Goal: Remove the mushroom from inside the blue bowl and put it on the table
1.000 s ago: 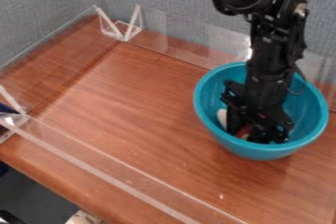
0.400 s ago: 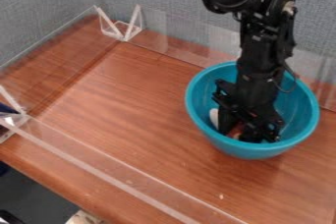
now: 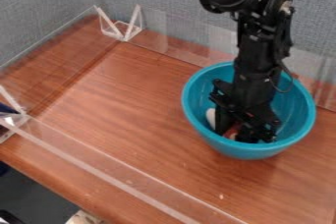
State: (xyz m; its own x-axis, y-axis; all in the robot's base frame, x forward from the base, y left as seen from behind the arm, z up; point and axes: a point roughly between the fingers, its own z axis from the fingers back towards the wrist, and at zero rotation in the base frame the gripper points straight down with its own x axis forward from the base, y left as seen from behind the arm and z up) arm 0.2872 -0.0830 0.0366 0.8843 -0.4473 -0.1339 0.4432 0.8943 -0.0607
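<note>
Camera view from over the worktop (image 3: 118, 100), and I've got the arm (image 3: 256, 31) coming straight down from the top right into the bowl (image 3: 207, 120). The tool (image 3: 245, 125) is deep inside it, pointing at the bottom, and its black fingers are drawn in onto the mushroom. Down at the fingertips I can make out a bit of cream-white and a touch of reddish-brown, that's the mushroom (image 3: 223, 122), sitting low in the bowl on the left side of the tool. It looks pinched between the fingers, though the black linkage covers most of it, so I only see slivers. The bowl itself sits on the right part of the worktop, near the back wall, its rim unbroken all round and its glossy inside catching light on the right. Clear acrylic walls (image 3: 92, 159) run along the front and left edges, and a small clear bracket (image 3: 121, 22) stands at the far corner, well apart from the bowl.
</note>
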